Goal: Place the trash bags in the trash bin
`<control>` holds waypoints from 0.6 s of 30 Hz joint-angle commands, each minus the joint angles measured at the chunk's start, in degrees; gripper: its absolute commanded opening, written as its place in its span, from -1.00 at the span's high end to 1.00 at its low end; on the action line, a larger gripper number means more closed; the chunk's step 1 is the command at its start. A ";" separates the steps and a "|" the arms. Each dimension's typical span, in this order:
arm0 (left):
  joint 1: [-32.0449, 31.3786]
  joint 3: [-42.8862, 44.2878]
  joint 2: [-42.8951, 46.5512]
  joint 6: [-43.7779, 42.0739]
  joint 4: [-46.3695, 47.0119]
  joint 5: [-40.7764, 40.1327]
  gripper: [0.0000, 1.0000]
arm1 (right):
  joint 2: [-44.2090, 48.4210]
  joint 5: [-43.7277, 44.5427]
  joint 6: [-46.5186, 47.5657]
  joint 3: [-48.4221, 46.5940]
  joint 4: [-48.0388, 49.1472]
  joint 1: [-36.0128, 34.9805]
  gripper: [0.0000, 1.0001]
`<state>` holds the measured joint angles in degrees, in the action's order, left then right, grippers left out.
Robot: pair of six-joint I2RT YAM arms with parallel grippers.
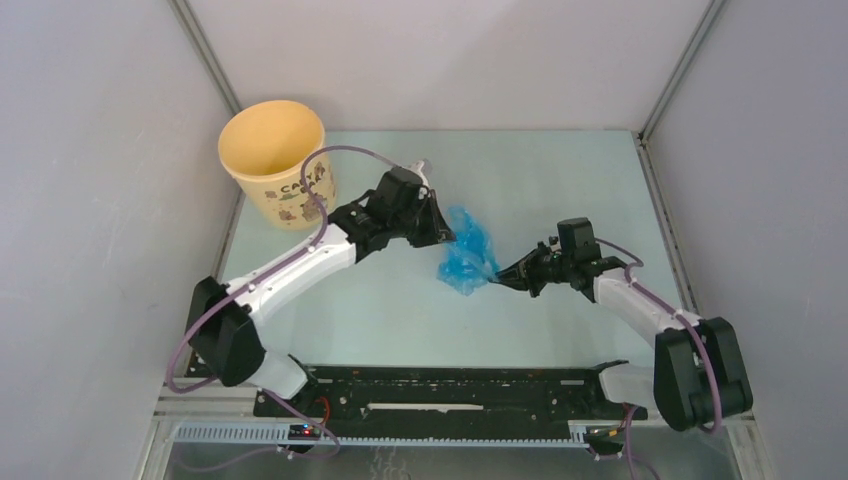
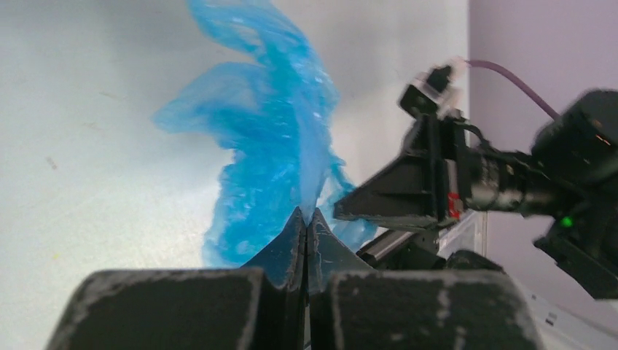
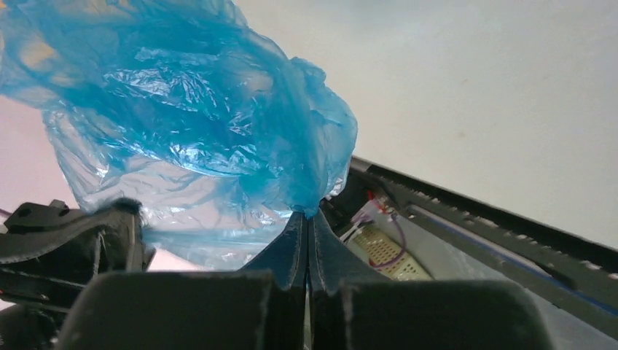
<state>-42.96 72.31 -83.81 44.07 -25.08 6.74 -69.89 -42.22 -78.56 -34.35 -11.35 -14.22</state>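
A: What has the left end effector (image 2: 304, 219) got?
B: Its jaws are pressed flat together with no gap, and a pinch of the trash bag (image 2: 270, 138) is caught at the tips. The bag rises straight ahead of it.
A: And the right end effector (image 3: 307, 217)?
B: Likewise closed tight, on another edge of the one bag, which billows up and to its left. The two face each other with the bag strung between them. I cannot tell whether its underside touches the bench (image 1: 540, 180).
A: What is the bag like?
B: Thin blue film, see-through, glossy and crumpled, bunched into a loose wad.
A: Where is the trash bin (image 1: 290, 190)?
B: Behind the left end effector, back past its wrist, toward the far left corner. It is well apart from the bag and farther again from the right one. It is a tan-yellow round bucket, upright and open-topped, with dark print on its wall.
A: And around it?
B: A pale, smooth bench, with plain grey walls (image 1: 450, 60) on three sides and metal strips in the corners.
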 commanded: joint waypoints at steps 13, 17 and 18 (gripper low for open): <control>4.89 58.14 -12.50 -4.70 -18.84 -6.02 1.00 | -17.75 23.52 46.38 -90.76 -49.97 -6.32 1.00; 1.73 43.18 -1.27 -8.18 -12.64 -14.93 1.00 | -7.59 25.21 49.84 -77.54 -37.48 -11.09 1.00; 2.20 35.21 1.85 -6.71 -10.66 -14.54 0.99 | -4.74 24.52 48.52 -69.85 -34.03 -10.67 1.00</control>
<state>-39.55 122.58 -93.27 40.38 -36.73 -0.71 -84.53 -20.36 -35.55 -120.29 -46.44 -23.05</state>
